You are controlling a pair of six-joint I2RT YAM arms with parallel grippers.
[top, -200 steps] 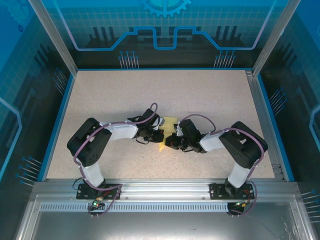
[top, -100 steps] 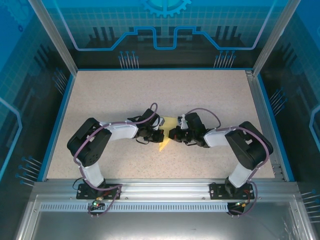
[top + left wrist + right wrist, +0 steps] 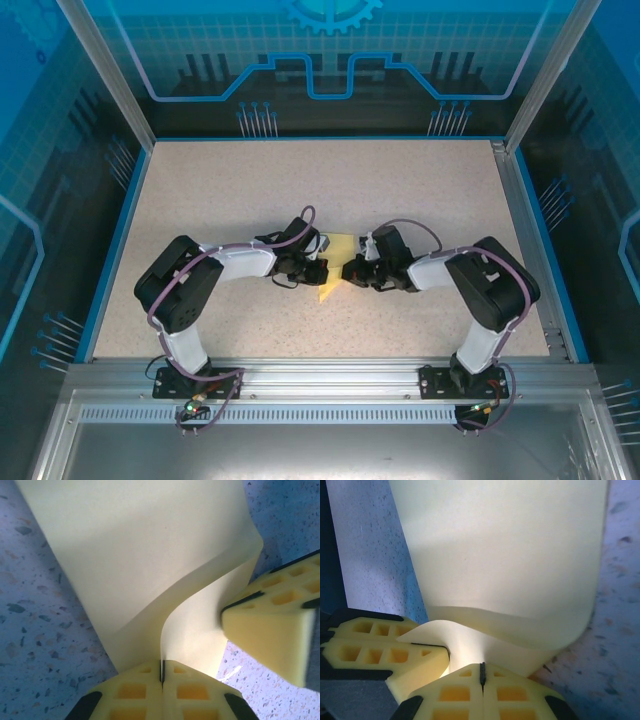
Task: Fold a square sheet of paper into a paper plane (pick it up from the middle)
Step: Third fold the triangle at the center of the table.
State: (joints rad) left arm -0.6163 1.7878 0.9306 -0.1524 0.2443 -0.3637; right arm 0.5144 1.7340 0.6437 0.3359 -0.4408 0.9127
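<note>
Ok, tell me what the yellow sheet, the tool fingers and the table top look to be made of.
Yellow sheet: thin matte paper, it seems; it bends in a soft curve without creasing.
Fingers of the left tool: pale yellow moulded plastic or rubber, likely, with a grid of square pockets; dull finish.
Table top: speckled stone-look laminate, perhaps; smooth, slight sheen.

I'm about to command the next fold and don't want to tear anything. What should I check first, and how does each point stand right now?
1. Left gripper shut on the paper: ok.
2. Right gripper shut on the paper: ok.
3. Paper free of tears: ok where it shows.
4. Paper flat between the grips: not ok, it bows in a curve.
5. Gap between the two grippers: cannot tell, they sit very close.
6. Paper lifted off the table: cannot tell.
</note>
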